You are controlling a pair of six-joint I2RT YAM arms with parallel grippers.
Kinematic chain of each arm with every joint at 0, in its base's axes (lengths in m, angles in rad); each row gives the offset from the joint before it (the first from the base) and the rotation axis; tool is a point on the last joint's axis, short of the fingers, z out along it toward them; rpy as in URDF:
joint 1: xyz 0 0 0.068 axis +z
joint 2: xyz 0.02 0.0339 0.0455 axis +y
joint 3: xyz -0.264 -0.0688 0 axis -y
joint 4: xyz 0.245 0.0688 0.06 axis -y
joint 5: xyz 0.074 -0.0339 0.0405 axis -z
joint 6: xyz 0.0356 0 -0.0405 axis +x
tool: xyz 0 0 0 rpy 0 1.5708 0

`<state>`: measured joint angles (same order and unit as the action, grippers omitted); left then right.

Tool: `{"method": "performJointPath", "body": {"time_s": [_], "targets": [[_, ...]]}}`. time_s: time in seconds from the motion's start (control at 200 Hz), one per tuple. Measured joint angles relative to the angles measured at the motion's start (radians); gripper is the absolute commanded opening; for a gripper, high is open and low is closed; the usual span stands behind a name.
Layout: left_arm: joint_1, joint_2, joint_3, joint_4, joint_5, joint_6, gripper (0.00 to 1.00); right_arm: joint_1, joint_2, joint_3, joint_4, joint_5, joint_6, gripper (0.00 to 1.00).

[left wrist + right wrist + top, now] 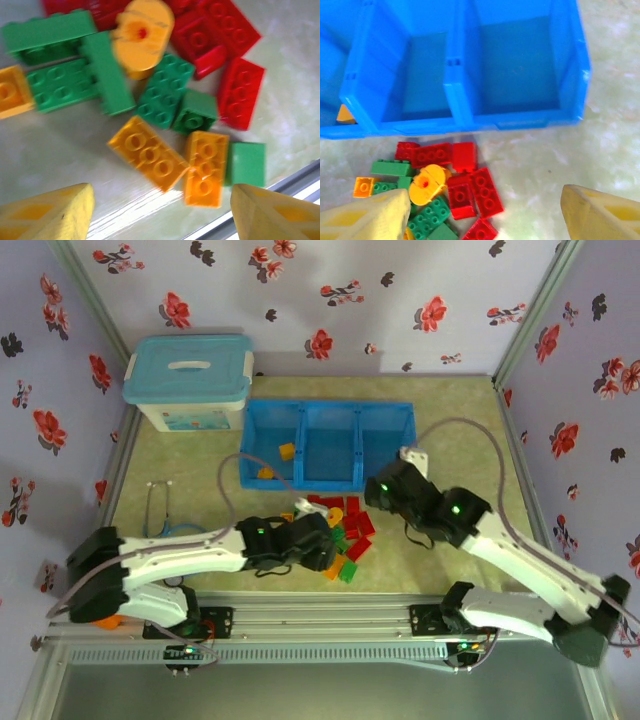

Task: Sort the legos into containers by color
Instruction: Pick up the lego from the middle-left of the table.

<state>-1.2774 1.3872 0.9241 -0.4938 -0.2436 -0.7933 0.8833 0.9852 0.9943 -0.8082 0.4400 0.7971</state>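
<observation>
A: Left gripper (161, 215) hangs over the near side of the legos (340, 535), jaws wide, nothing between them. Just below it an orange brick (147, 152) touches a second orange one (205, 167), which touches a green brick (247, 164).

B: So closing could take two colours at once?

A: Likely, or shove one toward the near rail (280, 187). Right gripper (482, 217), jaws wide, empty, sits at the pile's right. The containers (462, 102) are just beyond the pile.

B: Both arms at one pile?

A: They could clash.

Two yellow fingers (50, 216) stand apart over mixed red, green and orange legos (161, 96).
</observation>
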Motion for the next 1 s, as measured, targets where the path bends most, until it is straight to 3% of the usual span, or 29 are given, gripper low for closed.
{"method": "performJointPath", "body": {"time_s": [0.17,0.37,1.0], "targets": [[-0.042,0.198,0.156,-0.008,0.000,0.029,0.72,0.000,-0.140,-0.117,-0.021,0.019,0.076,0.79],[-0.080,0.316,0.253,-0.053,0.001,0.045,0.69,0.000,-0.219,-0.162,-0.046,0.034,0.119,0.79],[-0.133,0.455,0.349,-0.159,0.012,0.051,0.60,0.000,-0.199,-0.211,-0.015,0.028,0.148,0.78]]}}
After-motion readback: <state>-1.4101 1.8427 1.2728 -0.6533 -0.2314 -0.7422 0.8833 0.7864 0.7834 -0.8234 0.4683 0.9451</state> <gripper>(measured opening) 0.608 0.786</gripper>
